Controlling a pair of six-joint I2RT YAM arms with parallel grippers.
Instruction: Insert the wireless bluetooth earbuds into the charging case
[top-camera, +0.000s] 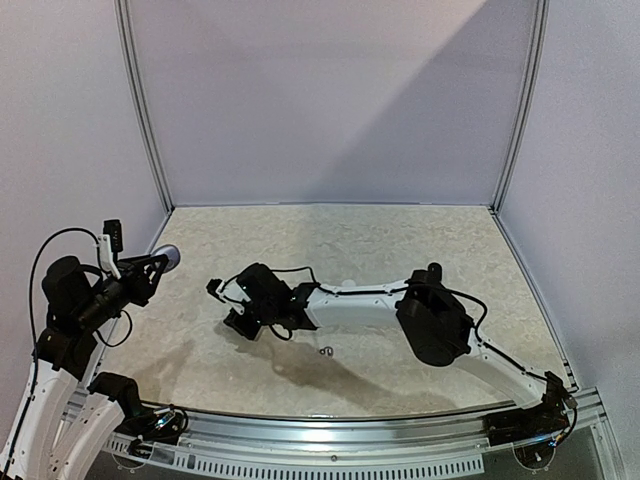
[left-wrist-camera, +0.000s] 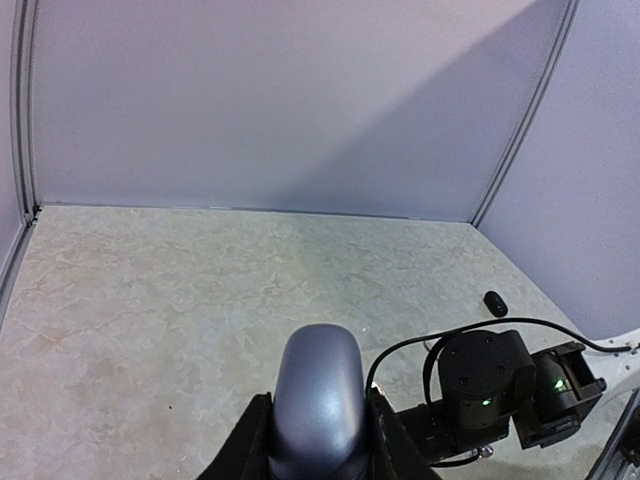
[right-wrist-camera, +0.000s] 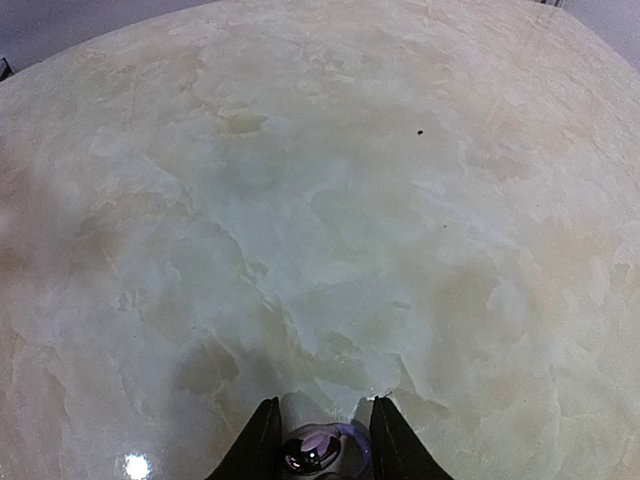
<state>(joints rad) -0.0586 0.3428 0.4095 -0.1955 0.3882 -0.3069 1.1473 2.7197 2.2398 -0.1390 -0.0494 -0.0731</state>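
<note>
Fingers (left-wrist-camera: 250, 448) of the left claw (left-wrist-camera: 318, 425), raised at the left edge of the table (top-camera: 400, 240), are clamped tight on a smooth grey charging case (left-wrist-camera: 318, 385). Toward the middle, the right claw (right-wrist-camera: 320, 440) is low over the marbled surface, its opening narrow, the fingers closing on both sides of a shiny earbud (right-wrist-camera: 312, 452). Just right of that claw, a second tiny earbud (top-camera: 325, 351) lies loose. Farther right, near the side wall, sits a small black object (left-wrist-camera: 494, 302).
</note>
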